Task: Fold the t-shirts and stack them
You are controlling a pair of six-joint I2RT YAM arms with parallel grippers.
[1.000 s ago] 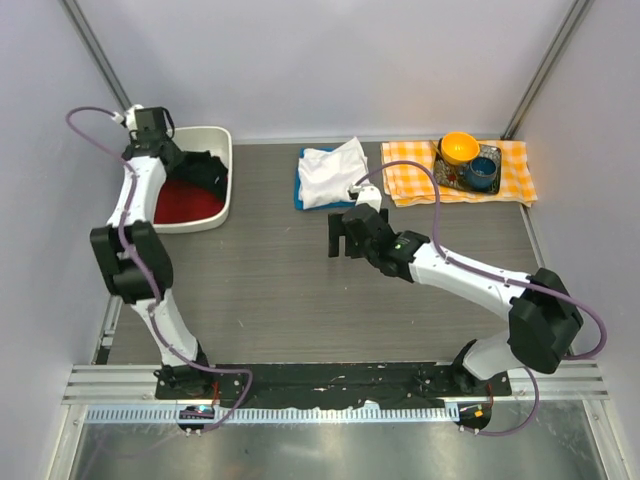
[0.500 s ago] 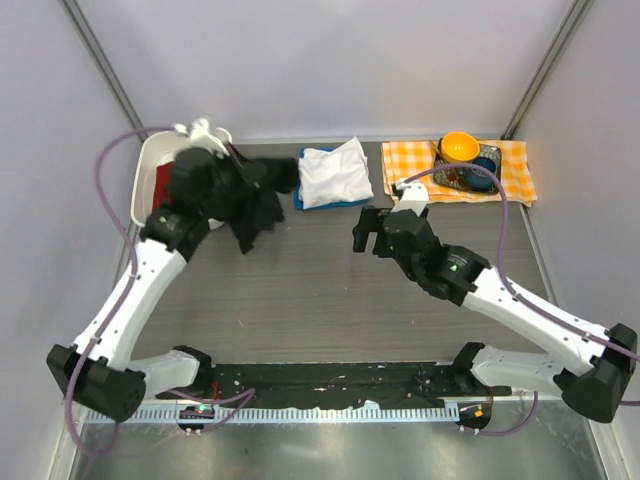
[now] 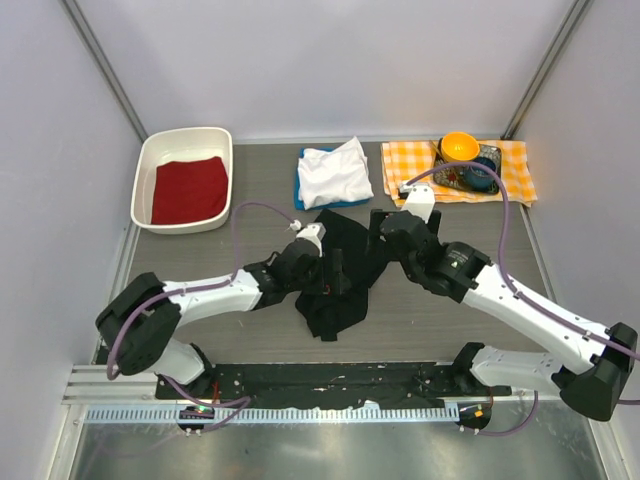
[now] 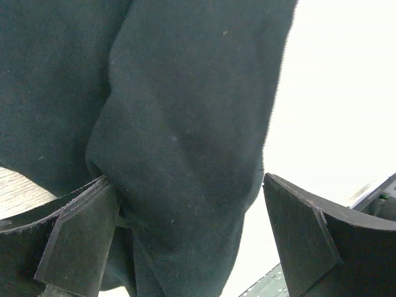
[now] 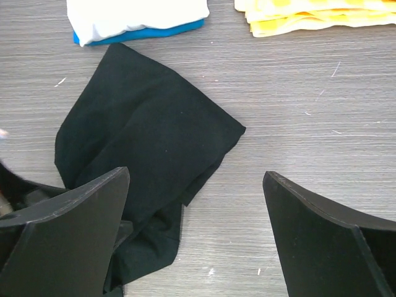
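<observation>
Black t-shirt (image 3: 340,275) crumpled on bench (image 3: 190,255), draped against one finger of spread left end effector (image 4: 192,241); right end effector (image 5: 195,198) spread just above it.

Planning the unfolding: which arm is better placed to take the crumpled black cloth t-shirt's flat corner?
Probably right: the right gripper hovers open with that corner of the black t-shirt below its fingers; the left gripper, also open, is at the bunched part.

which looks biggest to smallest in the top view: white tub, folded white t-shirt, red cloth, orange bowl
1. white tub
2. red cloth and white t-shirt, about alike, so not ranked
3. orange bowl
</observation>
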